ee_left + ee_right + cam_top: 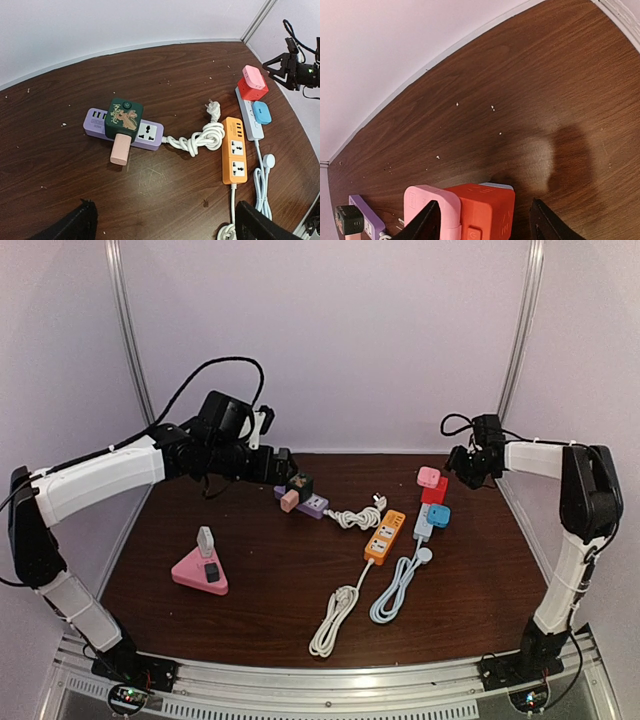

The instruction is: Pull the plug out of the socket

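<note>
Nearest you, on the left, a pink triangle socket (195, 577) carries a pale plug (205, 539). Further in lie the orange strip (384, 536) and, just beside it, the white strip (422, 530). Along the white strip sit a blue plug (438, 515), then the red plug (434, 491), seated, with a pink plug (428, 476) on top of it. Your right claw (461, 469) hangs just to the right of the red and pink plugs, fingers apart, not yet around them; contact can't be told. Farther left, your left claw (279, 466) hovers with jaws wide apart above the purple strip (314, 506).

Dark brown wooden table (250, 600); pale lilac walls (330, 330); silver corner posts (128, 330); even light.
</note>
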`<state>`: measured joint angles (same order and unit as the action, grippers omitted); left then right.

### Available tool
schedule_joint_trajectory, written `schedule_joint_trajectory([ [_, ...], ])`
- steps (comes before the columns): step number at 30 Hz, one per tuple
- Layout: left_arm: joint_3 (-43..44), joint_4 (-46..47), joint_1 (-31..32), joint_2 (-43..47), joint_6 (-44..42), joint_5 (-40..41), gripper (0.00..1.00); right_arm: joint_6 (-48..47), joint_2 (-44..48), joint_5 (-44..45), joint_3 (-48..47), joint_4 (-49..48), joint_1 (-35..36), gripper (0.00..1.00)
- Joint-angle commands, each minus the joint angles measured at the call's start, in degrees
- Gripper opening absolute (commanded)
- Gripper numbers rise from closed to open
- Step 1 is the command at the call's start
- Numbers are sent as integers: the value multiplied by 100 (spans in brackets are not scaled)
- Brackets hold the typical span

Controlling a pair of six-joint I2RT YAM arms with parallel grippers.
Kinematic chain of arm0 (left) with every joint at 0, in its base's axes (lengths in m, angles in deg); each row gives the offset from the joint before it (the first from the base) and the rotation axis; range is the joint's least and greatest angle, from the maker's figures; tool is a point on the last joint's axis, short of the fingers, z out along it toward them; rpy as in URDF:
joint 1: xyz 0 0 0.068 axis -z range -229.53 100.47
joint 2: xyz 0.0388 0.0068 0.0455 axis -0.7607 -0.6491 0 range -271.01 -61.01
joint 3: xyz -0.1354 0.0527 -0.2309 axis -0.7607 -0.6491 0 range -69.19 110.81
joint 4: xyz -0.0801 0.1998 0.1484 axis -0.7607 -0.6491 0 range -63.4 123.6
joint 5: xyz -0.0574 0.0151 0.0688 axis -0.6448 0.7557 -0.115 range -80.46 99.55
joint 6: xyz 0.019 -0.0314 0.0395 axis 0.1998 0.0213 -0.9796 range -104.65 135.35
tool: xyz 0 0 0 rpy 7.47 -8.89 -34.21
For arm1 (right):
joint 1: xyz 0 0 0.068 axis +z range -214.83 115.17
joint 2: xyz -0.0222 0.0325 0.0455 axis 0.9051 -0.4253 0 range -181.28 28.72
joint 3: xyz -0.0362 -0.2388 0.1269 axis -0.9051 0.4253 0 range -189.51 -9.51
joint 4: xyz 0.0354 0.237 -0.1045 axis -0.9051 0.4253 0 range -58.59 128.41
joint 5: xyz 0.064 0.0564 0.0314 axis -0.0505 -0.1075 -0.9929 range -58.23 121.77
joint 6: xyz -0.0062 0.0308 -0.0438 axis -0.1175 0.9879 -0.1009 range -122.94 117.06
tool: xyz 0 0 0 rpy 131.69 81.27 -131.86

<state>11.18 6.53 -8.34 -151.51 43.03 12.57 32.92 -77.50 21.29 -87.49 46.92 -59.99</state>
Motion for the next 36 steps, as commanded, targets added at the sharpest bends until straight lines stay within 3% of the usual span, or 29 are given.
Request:
schedule_joint_trajectory([
  [1,252,163,-41,-149,177,-249,97,115,-416,-424,-199,-237,-214,62],
  [11,297,158,-41,-258,290,-303,97,2,-1185,-1020,-811,-139,-409,54],
  [25,501,231,-19,-428,327,-863,97,295,-983,-1883,27,-769,-51,52],
  [36,401,819,224,-835,706,-1166,96,1126,-553,-2492,907,-1859,912,54],
])
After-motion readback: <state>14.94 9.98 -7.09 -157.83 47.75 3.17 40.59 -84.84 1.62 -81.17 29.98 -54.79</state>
